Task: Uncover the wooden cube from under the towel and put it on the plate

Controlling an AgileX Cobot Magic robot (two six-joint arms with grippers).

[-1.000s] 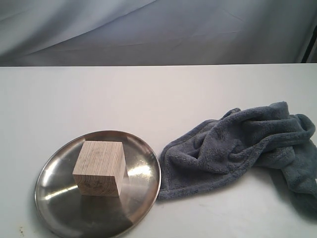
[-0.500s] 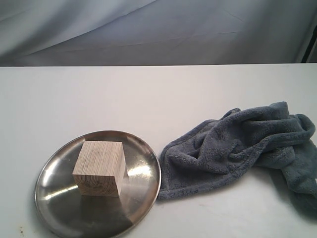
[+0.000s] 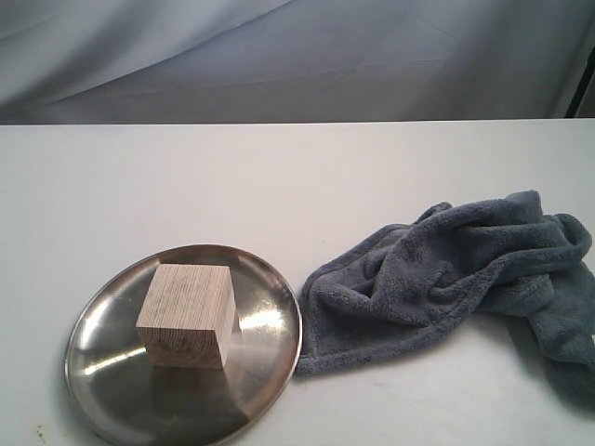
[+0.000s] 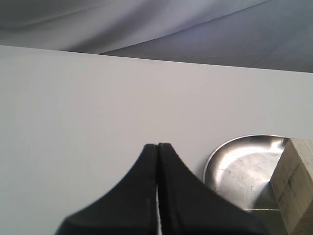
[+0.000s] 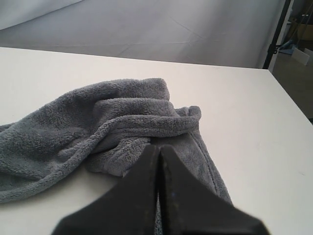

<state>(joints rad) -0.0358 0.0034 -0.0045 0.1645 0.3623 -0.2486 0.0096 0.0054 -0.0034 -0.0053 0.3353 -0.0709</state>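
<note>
The light tan wooden cube (image 3: pixel 187 315) stands on the shiny round plate (image 3: pixel 121 372) at the front left of the table, uncovered. The rumpled grey-blue towel (image 3: pixel 446 274) lies to the plate's right, its hem just touching the plate's rim. Neither arm shows in the exterior view. In the left wrist view my left gripper (image 4: pixel 157 146) is shut and empty, held back from the plate (image 4: pixel 234 161) and the cube (image 4: pixel 296 186). My right gripper (image 5: pixel 157 147) is shut and empty too, hovering by the near edge of the towel (image 5: pixel 98 122).
A white table (image 3: pixel 279 177) spreads behind the plate and towel, backed by a grey cloth drape (image 3: pixel 297 56). The table's right edge (image 5: pixel 293 98) and a dark stand (image 5: pixel 279 34) appear in the right wrist view.
</note>
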